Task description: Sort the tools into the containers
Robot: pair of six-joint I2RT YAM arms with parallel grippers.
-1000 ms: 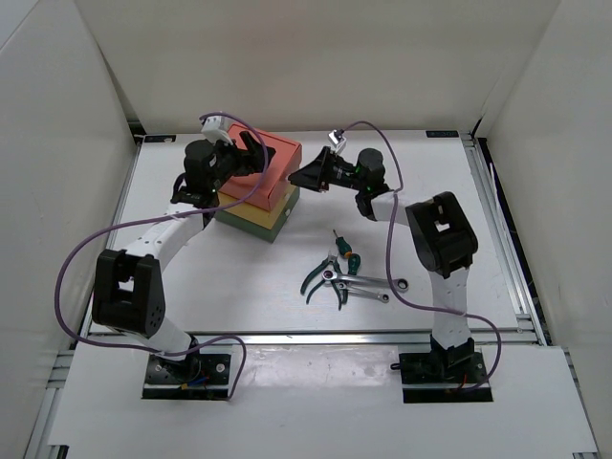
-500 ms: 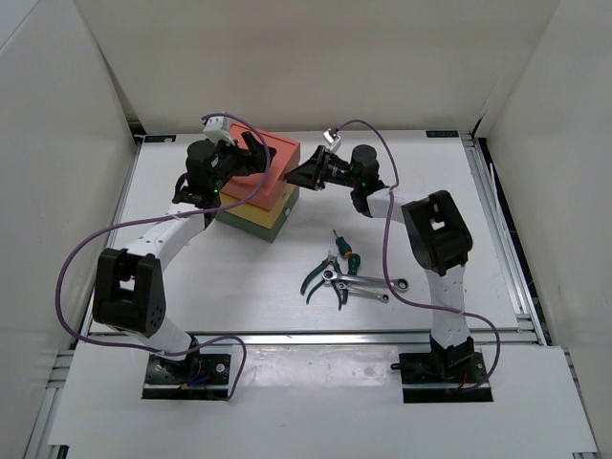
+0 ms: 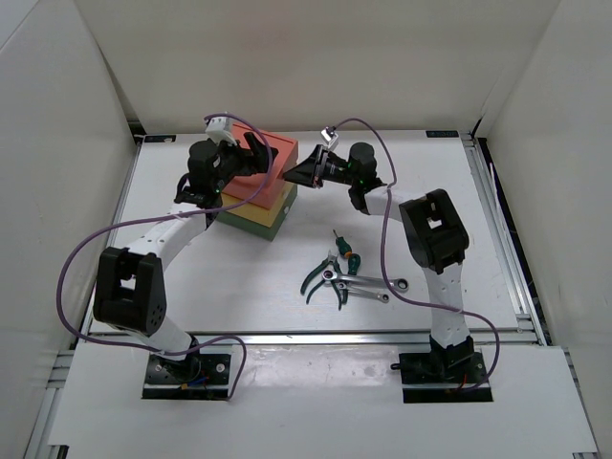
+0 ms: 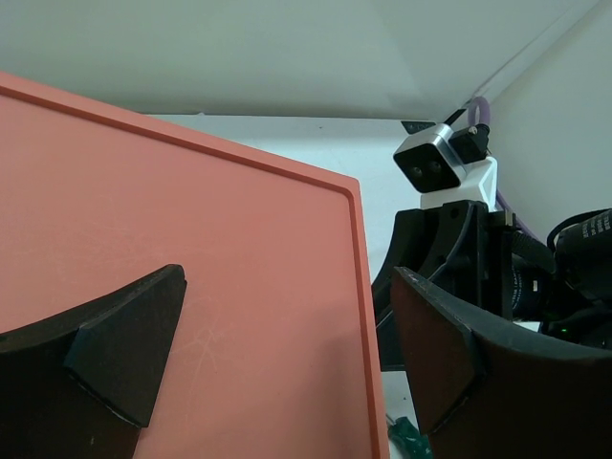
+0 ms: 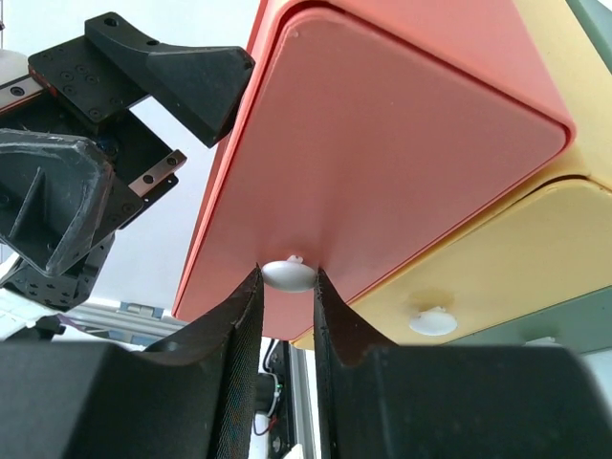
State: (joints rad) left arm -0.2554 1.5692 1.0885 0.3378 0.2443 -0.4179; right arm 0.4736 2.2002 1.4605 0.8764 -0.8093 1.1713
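White walls enclose a white table [image 3: 239, 277] on three sides. At the rear left of centre stands the stack of containers, turned at an angle: salmon-red drawer [image 3: 277, 153] on top, yellow drawer [image 3: 266, 203] in the middle, dark green drawer [image 3: 251, 224] at the bottom. The left gripper [image 3: 251, 158] hangs over the top of the salmon-red drawer with its jaws spread wide and holds nothing; in the left wrist view one finger [image 4: 124, 349] lies over the red top and the other lies beyond the box edge. The right gripper [image 5: 288, 287] faces the drawer fronts, its two fingers closed against both sides of the white knob [image 5: 288, 274] of the salmon-red drawer. The yellow drawer's knob [image 5: 427, 321] sits just below, untouched. The tools lie in a cluster well apart from the stack, near the table's front centre: pliers [image 3: 316, 278], a green-handled screwdriver [image 3: 348, 256] and silver wrenches [image 3: 375, 285], overlapping one another.
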